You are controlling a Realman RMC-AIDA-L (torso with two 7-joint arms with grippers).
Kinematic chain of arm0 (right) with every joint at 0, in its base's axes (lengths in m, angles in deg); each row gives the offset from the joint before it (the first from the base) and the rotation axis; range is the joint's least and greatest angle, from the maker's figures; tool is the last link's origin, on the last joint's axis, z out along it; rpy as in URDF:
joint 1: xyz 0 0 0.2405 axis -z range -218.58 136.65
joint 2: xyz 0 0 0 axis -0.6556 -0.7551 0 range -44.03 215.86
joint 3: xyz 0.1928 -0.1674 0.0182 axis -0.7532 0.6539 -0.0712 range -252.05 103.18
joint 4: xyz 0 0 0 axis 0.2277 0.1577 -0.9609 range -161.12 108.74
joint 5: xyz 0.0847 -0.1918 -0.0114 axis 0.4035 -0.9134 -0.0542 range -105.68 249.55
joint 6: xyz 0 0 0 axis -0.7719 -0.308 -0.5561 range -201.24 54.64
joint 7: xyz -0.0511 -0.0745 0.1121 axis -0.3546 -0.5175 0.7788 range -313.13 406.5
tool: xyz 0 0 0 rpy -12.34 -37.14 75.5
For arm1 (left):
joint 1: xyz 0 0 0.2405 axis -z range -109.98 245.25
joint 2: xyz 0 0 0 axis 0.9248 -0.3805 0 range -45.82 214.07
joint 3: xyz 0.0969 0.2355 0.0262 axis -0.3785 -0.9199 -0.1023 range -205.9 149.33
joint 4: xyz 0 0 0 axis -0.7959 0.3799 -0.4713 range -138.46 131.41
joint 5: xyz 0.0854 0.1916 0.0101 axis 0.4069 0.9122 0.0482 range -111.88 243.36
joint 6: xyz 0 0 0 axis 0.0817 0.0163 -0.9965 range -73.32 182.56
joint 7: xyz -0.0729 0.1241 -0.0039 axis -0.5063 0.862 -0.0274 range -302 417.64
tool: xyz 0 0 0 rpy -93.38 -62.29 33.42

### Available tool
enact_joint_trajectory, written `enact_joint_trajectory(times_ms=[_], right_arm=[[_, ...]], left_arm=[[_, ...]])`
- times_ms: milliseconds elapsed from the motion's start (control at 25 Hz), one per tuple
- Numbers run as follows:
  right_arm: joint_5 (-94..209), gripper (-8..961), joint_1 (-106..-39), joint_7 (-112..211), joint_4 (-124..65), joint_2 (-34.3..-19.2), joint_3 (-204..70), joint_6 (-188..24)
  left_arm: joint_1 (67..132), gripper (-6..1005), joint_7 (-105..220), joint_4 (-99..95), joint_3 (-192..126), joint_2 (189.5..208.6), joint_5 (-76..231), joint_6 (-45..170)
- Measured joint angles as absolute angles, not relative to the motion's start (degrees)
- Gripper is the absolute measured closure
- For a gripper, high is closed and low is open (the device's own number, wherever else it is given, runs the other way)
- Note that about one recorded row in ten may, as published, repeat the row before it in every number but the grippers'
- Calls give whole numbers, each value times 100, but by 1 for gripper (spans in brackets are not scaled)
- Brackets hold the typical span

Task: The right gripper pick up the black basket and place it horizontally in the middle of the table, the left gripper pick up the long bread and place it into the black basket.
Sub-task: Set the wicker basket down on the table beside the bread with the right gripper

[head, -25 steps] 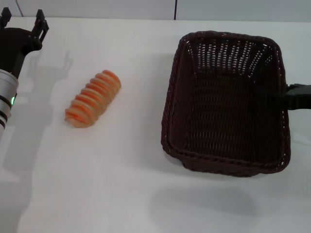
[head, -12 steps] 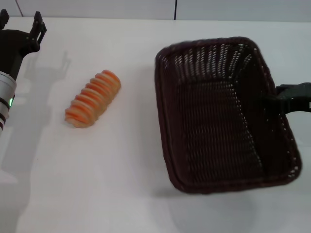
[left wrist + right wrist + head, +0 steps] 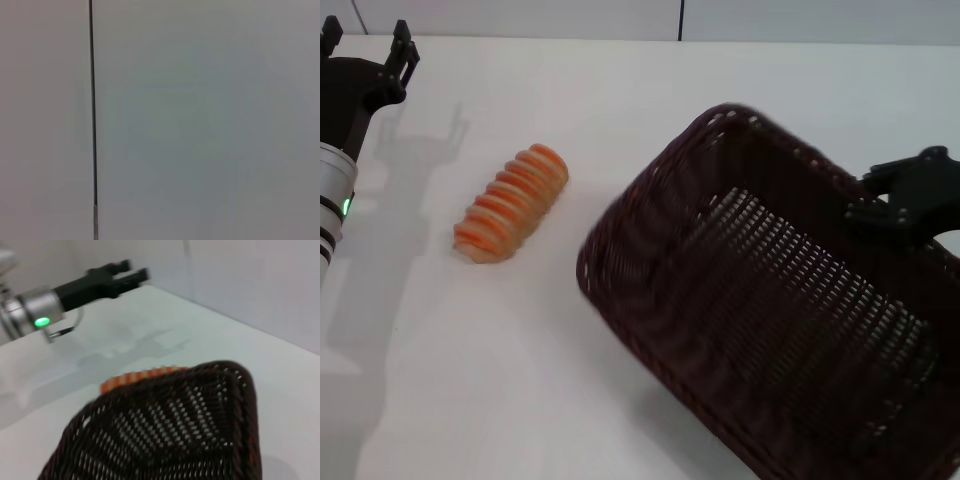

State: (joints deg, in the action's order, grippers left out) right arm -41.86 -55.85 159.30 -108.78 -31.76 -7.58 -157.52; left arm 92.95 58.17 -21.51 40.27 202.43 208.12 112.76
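Black basket (image 3: 770,330) hangs tilted above the table (image 3: 620,110) toward four o'clock, its far rim clamped in the right gripper (image 3: 905,195). Long bread (image 3: 510,203) lies at nine o'clock. Left gripper (image 3: 365,45) hovers at ten o'clock, fingers apart, touching nothing.

From the right wrist camera I see the black basket (image 3: 175,435) filling the near part of the frame from five to eight o'clock, its braided rim raised. A sliver of the long bread (image 3: 137,377) peeks over that rim. At ten o'clock the left gripper (image 3: 127,275) hangs above the table (image 3: 280,380), green light lit.
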Motion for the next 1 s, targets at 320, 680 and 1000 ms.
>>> enact_joint_trajectory(times_ms=[320,680,1000], right_arm=[[-4642,711,-6528,15394,-10502,-3108,-668,-16317],[-5375,773,-7426,15012,-9938,-3283,-415,-16051],[-5386,773,-7830,14852,-9541,-3292,-155,-15514]], left_arm=[[9289,225,5817,-2204,4027,20248,20820,11281],[9273,224,5794,-2207,4013,20257,20832,11279],[9280,223,5773,-2205,3972,20271,20848,11278]])
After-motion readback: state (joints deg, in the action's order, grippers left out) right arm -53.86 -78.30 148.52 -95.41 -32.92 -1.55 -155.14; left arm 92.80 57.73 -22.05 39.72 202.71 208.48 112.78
